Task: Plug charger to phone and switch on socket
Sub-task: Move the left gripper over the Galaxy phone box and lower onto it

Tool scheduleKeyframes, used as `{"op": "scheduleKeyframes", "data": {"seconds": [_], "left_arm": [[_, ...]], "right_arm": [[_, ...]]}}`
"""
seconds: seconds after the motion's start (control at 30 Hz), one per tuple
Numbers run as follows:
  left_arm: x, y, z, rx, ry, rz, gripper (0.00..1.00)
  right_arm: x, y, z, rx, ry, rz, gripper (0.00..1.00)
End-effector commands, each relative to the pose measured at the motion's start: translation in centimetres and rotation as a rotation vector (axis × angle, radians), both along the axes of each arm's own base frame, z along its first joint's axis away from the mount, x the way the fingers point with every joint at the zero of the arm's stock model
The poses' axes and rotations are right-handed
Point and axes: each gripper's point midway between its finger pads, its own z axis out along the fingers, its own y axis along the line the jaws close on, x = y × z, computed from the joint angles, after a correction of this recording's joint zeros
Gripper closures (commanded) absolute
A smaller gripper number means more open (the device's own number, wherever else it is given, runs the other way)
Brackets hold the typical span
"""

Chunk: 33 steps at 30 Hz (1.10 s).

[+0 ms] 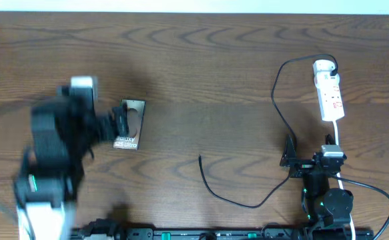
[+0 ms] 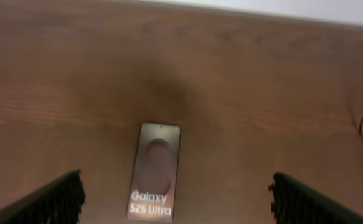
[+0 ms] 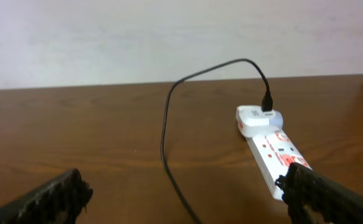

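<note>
On the tabletop point(image 1: 201, 60), overhead view: dark brown wood with a wavy grain is carrying every item.
- The phone point(image 1: 129, 125), a flat glossy rectangle with white lettering at its near end, is lying flat in the left half.
- The left claw point(image 1: 117, 124), black and blurred, is hanging over the phone's left edge. Contact with the phone cannot be told here.
- The socket point(image 1: 330, 97), a narrow white strip with red marks, is lying far right. A thicker white cord point(image 1: 337, 141) is running from its near end towards the robot.
- The charger point(image 1: 277, 110), a thin black cable, is looping from a rounded white adapter point(image 1: 323, 67) at the socket's far end. It is curving across the wood to a loose plug tip point(image 1: 200, 158) near the centre, well apart from the phone.
- The right claw point(image 1: 289, 160) is sitting near the socket's near end.

Left wrist view:
- The left claw point(image 2: 176, 182) is standing released, its ribbed black fingers point(image 2: 56, 199) wide apart and grasping nothing.
- The phone point(image 2: 155, 162) is lying between them, its brownish-grey face showing a soft reflection.

Right wrist view:
- The right claw point(image 3: 181, 180) is standing released and empty, its textured black fingers point(image 3: 330, 196) spread at the frame's lower corners.
- The socket point(image 3: 273, 152) is lying ahead to the right with the adapter point(image 3: 259, 119) seated on its far end.
- The charger point(image 3: 167, 118) is arching up and back down to the wood.
</note>
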Motion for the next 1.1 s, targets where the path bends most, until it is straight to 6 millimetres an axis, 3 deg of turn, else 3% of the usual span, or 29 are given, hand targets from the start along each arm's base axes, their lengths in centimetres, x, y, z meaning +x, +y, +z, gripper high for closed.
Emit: {"op": "scheduleKeyframes", "data": {"seconds": [0.0, 0.13, 0.33, 0.37, 0.43, 0.47, 0.5, 0.57, 1.07], "left_arm": [[3.6, 0.3, 0.1, 0.036, 0.158, -0.023, 0.07], [6.2, 0.1, -2.0, 0.024, 0.364, -0.031, 0.07], [8.3, 0.2, -8.0, 0.021, 0.547, -0.034, 0.07], [8.2, 0.2, -8.7, 0.021, 0.575, -0.034, 0.13], [8.2, 0.2, -10.3, 0.020, 0.630, -0.035, 0.58], [8.3, 0.2, -11.1, 0.019, 0.654, -0.035, 0.64], [8.4, 0.2, -11.7, 0.019, 0.668, -0.036, 0.63], [8.5, 0.2, -12.7, 0.018, 0.697, -0.036, 0.02], [8.4, 0.4, -16.5, 0.035, 0.768, -0.051, 0.02]], "right_arm": [[0.0, 0.1, 0.0, -0.012, -0.001, 0.006, 0.01], [0.0, 0.1, 0.0, -0.012, -0.001, 0.006, 0.01], [0.0, 0.1, 0.0, -0.012, -0.001, 0.006, 0.01], [0.0, 0.1, 0.0, -0.012, -0.001, 0.006, 0.01], [0.0, 0.1, 0.0, -0.012, -0.001, 0.006, 0.01], [0.0, 0.1, 0.0, -0.012, -0.001, 0.006, 0.01], [0.0, 0.1, 0.0, -0.012, -0.001, 0.006, 0.01], [0.0, 0.1, 0.0, -0.012, -0.001, 0.006, 0.01], [0.0, 0.1, 0.0, -0.012, -0.001, 0.006, 0.01]]}}
